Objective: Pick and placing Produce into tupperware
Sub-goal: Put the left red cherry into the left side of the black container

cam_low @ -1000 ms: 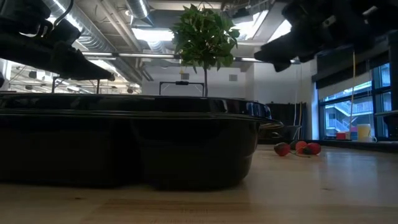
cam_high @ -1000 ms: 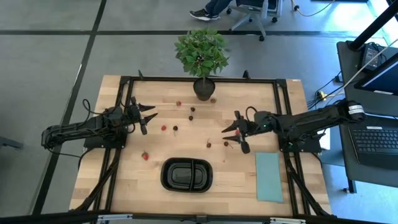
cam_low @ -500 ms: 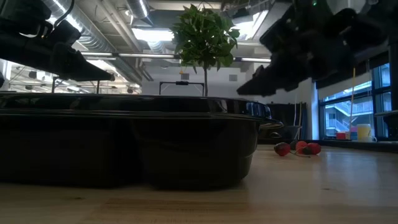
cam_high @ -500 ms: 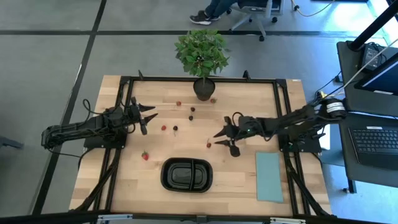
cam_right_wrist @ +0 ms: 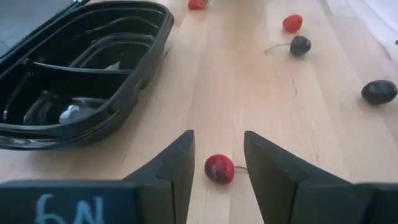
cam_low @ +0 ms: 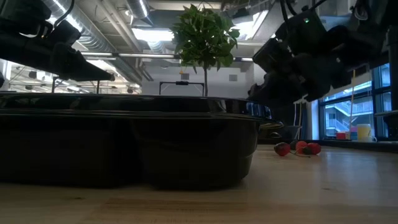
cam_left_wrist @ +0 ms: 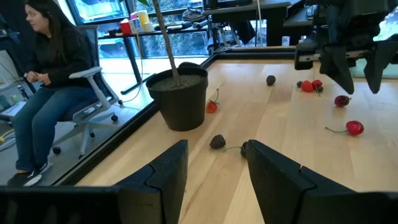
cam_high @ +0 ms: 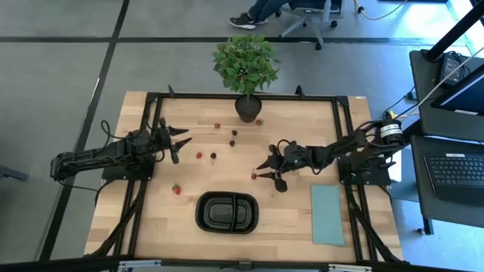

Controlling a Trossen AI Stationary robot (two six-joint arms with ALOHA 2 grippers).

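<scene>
From above I see a pale wooden table with visible grain, framed by black metal rails. Near its front edge sits the tupperware, a glossy black oval plastic tray with a central divider making two compartments; my right wrist camera shows both compartments holding nothing but reflections.

The produce is scattered loose on the wood: small round pieces, some bright red and shiny, some dark maroon, a few with thin stems. One red piece lies on the table below and just ahead of the fingers of my right gripper, which sits just beyond the tray toward the table's middle. Its jaws stand open, a little wider than the fruit, and grip nothing. Another red piece lies to the tray's left, and darker ones rest farther back.

My left gripper waits over the left side of the table, jaws apart and empty, pointing toward a black pot holding a leafy green plant at the back edge.

A flat pale teal sheet lies right of the tray. The floor around the table is grey. In the left wrist camera, a person sits in an office chair beyond the table, near bright windows.
</scene>
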